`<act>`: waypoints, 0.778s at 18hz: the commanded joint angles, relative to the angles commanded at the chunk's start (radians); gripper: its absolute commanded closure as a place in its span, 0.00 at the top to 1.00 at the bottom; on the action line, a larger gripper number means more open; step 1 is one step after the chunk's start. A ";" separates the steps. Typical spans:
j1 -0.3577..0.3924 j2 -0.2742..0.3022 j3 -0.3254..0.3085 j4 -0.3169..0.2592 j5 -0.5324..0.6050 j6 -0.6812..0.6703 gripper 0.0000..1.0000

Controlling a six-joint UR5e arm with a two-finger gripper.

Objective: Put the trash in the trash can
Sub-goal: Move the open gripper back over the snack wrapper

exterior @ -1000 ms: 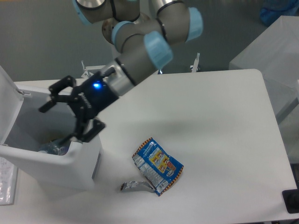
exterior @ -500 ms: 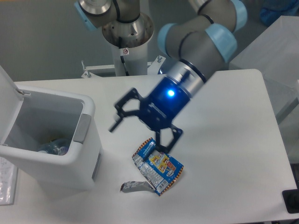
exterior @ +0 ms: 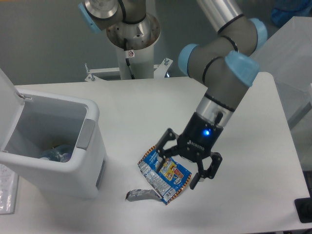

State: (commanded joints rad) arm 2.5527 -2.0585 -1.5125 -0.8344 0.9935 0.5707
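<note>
A crumpled blue snack wrapper [exterior: 161, 179] with colourful print lies flat on the white table, its silver foil tail [exterior: 140, 195] trailing to the lower left. My gripper [exterior: 178, 167] hovers right over the wrapper's upper right part, open, with one finger at its left top edge and the other past its right edge. The white trash can [exterior: 78, 170] stands at the left with its lid up. Inside it, at the bottom, lies a crushed clear plastic bottle [exterior: 57, 153].
The robot's base column [exterior: 131, 41] stands behind the table. A light-coloured flat object [exterior: 7, 195] lies at the far left edge beside the bin. A dark object [exterior: 304, 209] sits at the table's lower right corner.
The gripper has swung from above the trash can rightward across the table and come down over the wrapper. The wrapper has not moved.
</note>
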 joint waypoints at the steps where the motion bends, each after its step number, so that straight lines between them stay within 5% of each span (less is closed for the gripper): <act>1: -0.017 -0.011 0.002 -0.005 0.042 -0.006 1.00; 14: -0.127 -0.132 -0.005 -0.032 0.342 -0.003 0.99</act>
State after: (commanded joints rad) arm 2.4253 -2.1904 -1.5171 -0.8667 1.3359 0.5675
